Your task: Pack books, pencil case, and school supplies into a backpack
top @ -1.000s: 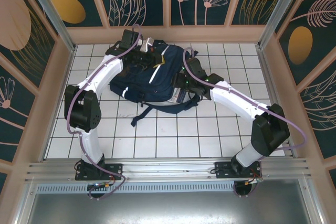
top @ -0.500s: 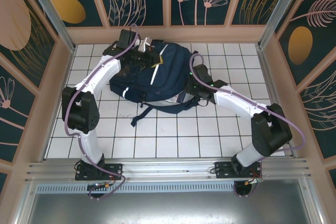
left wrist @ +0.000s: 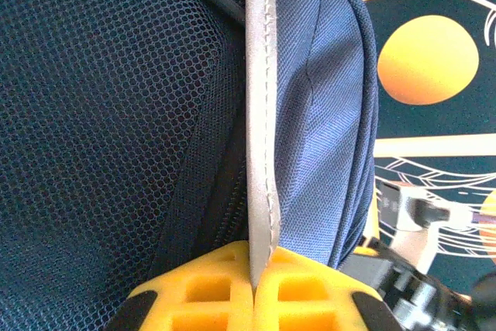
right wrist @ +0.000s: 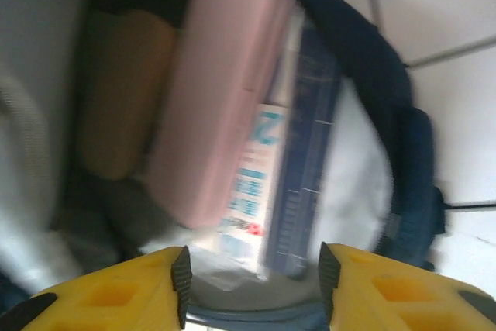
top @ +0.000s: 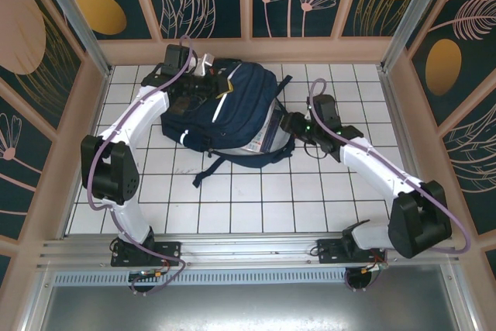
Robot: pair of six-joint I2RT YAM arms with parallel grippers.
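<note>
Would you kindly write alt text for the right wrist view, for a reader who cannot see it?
The open right gripper faces into the backpack, where a pink pouch, tan case, printed packet and dark blue book sit side by side.

Right gripper [right wrist: 252,277] jaws apart, nothing between them, facing open mouth of backpack [right wrist: 370,75], pink pouch [right wrist: 221,91] inside, tan case [right wrist: 120,98] just left of it, pale printed packet [right wrist: 252,187] and dark blue book [right wrist: 306,153] at its right, white tiled table [right wrist: 442,5] beyond, view blurred.

backpack [top: 232,114] mouth: blocked by pink pouch [right wrist: 217,91], tan case [right wrist: 124,98] | near tiles [top: 256,199]: free
</note>
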